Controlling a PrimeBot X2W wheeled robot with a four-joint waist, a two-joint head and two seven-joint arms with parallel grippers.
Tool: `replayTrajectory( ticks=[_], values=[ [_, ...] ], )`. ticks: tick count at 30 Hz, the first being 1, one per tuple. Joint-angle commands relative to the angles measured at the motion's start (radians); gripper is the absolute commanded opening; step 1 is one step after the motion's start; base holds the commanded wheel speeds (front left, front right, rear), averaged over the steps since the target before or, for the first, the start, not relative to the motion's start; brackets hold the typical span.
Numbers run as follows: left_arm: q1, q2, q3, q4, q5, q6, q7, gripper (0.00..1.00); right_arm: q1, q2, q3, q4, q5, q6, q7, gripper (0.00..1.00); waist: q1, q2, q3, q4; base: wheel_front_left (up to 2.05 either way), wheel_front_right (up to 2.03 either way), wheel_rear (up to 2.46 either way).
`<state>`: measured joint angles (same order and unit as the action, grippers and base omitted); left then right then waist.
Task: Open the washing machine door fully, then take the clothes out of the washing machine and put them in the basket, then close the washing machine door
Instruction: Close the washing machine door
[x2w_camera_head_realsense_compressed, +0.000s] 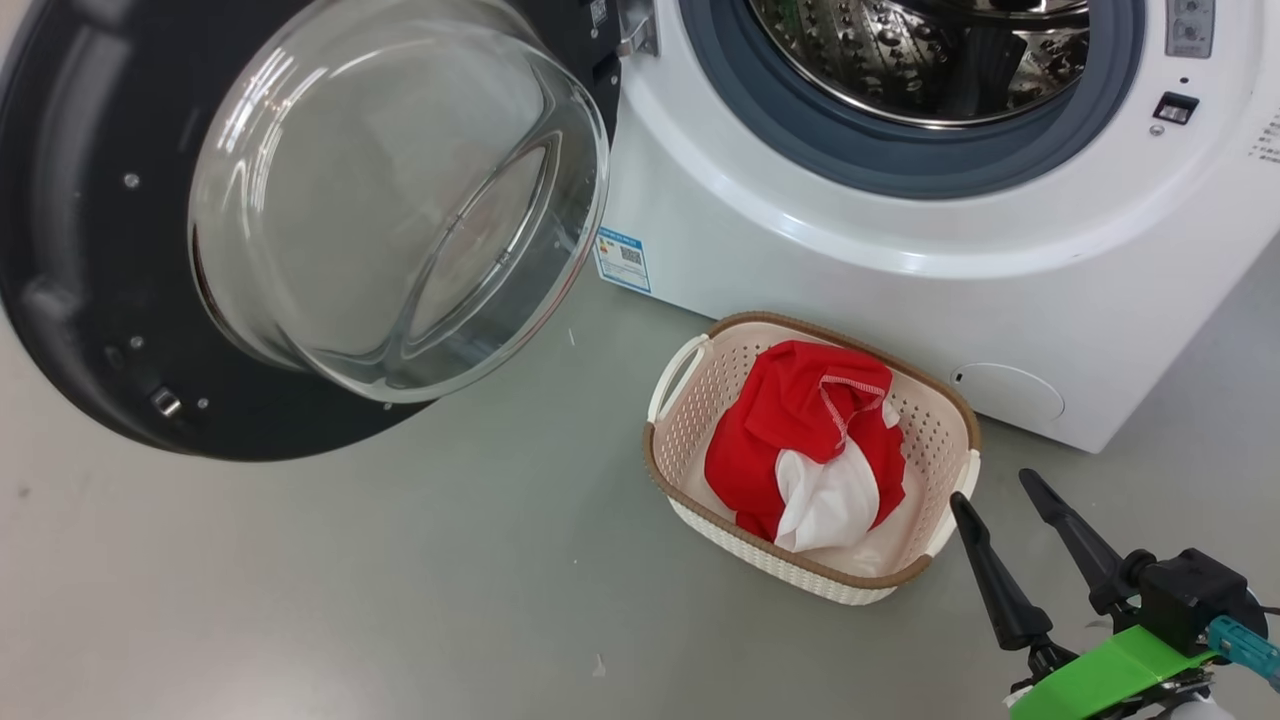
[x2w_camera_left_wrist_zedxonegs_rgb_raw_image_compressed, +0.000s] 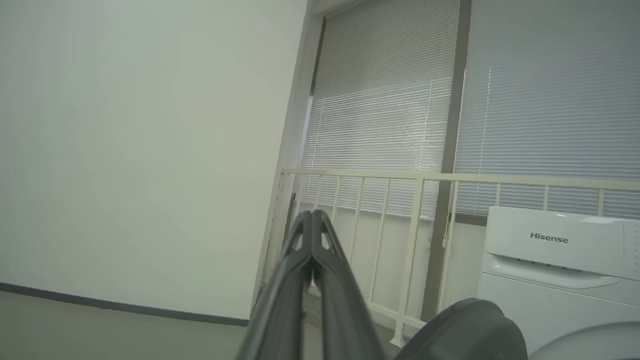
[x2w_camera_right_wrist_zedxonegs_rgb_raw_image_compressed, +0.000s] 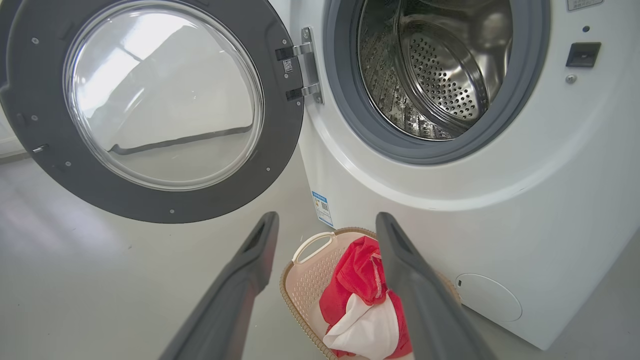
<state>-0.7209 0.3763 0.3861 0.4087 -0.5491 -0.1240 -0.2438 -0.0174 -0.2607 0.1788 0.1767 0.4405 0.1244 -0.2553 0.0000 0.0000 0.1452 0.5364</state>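
The washing machine (x2w_camera_head_realsense_compressed: 800, 250) (x2w_camera_right_wrist_zedxonegs_rgb_raw_image_compressed: 525, 200) stands with its door (x2w_camera_head_realsense_compressed: 300, 230) (x2w_camera_right_wrist_zedxonegs_rgb_raw_image_compressed: 150, 110) swung wide to the left. Its steel drum (x2w_camera_right_wrist_zedxonegs_rgb_raw_image_compressed: 435, 70) shows no fabric inside. Red and white clothes (x2w_camera_head_realsense_compressed: 810, 450) (x2w_camera_right_wrist_zedxonegs_rgb_raw_image_compressed: 365, 305) lie bunched in the cream basket (x2w_camera_head_realsense_compressed: 690, 400) (x2w_camera_right_wrist_zedxonegs_rgb_raw_image_compressed: 305, 280) on the floor in front of the machine. My right gripper (x2w_camera_head_realsense_compressed: 995, 490) (x2w_camera_right_wrist_zedxonegs_rgb_raw_image_compressed: 325, 220) is open and holds nothing, just right of the basket. My left gripper (x2w_camera_left_wrist_zedxonegs_rgb_raw_image_compressed: 312, 215) is shut with nothing between its fingers, pointing at a wall and window, with the door's dark rim (x2w_camera_left_wrist_zedxonegs_rgb_raw_image_compressed: 465, 330) at the lower right.
Grey floor (x2w_camera_head_realsense_compressed: 400, 600) spreads to the left of and before the basket. In the left wrist view a cream railing (x2w_camera_left_wrist_zedxonegs_rgb_raw_image_compressed: 400, 200) and blinds (x2w_camera_left_wrist_zedxonegs_rgb_raw_image_compressed: 390, 100) stand behind the machine's top panel (x2w_camera_left_wrist_zedxonegs_rgb_raw_image_compressed: 555, 245), with a plain wall (x2w_camera_left_wrist_zedxonegs_rgb_raw_image_compressed: 140, 150) to the left.
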Motion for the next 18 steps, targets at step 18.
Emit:
replayTrajectory(
  ticks=[18],
  values=[
    [-0.3, 0.213, 0.0, 0.629, -0.406, -0.007, 0.636, 0.0, -0.039, -0.057, 0.038, -0.039, -0.011, 0.006, -0.006, 1.0, 0.0, 0.0, 0.099, -0.03, 0.0, 0.0, 0.0]
  ],
)
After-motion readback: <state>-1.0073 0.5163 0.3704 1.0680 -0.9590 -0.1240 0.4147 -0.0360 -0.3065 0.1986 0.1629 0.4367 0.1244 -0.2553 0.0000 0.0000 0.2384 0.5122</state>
